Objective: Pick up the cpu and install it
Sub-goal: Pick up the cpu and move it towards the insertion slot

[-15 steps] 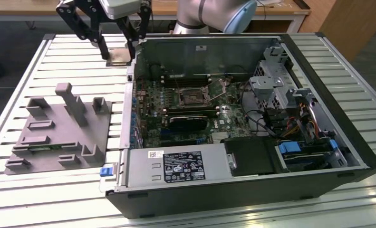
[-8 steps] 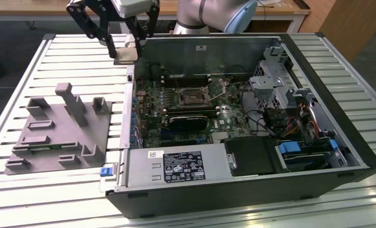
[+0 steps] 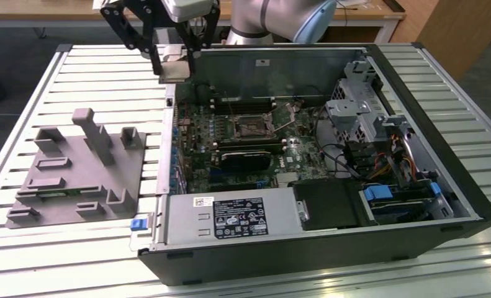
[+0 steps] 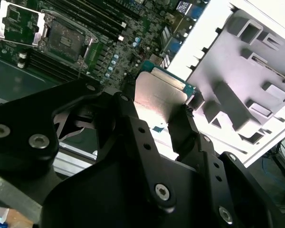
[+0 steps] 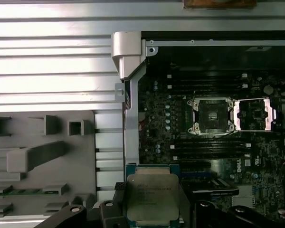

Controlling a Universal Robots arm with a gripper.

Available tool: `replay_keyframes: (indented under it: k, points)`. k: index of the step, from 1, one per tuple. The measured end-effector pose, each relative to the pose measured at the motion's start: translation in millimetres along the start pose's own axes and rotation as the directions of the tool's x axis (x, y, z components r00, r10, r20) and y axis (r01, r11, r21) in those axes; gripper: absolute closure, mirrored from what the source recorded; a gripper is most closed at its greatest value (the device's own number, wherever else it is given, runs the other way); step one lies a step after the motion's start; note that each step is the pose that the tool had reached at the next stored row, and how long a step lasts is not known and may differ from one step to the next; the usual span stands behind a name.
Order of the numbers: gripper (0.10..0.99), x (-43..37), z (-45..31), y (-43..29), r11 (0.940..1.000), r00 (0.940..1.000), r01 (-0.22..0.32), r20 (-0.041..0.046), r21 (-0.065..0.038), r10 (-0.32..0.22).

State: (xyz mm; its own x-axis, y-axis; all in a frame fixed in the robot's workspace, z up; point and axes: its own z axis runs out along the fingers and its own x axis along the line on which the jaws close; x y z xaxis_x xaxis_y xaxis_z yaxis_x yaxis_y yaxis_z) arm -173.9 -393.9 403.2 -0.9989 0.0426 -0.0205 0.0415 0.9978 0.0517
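Cpu [image 3: 177, 70] held in the air, silver top and pale rim plain in both wrist views; pinched between the gripper [image 3: 176, 63], whose two black fingers [image 4: 181, 127] press on opposite edges, jaws closed on it, chip lying flat between the tips. It hangs above the open computer case [image 3: 444, 155], over the far corner at the exterior view's left, just above the side wall that parts case from tray; touching neither.

In the case: green motherboard [image 5: 166, 123]; on it the square socket [image 5: 211, 115], bare, well apart from the cpu; its metal load plate [image 5: 254, 114] swung open beside it; dark memory slots on either side; a labelled power supply [image 3: 228, 217] along the near wall; a drive bay with blue tabs at the exterior view's right.

Outside the case, on the slatted table [image 3: 88, 81]: grey block-studded tray [image 3: 71, 180]; a thin green strip [image 5: 16, 191] sits in one slot.
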Motion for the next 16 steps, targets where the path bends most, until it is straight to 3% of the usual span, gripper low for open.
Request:
replay_keyframes:
  k: [16]
  points:
    - [0.557, -24.9, 1.6, 4.3, 1.0, 1.0, 0.0, 0.0, 0.0, 0.0]
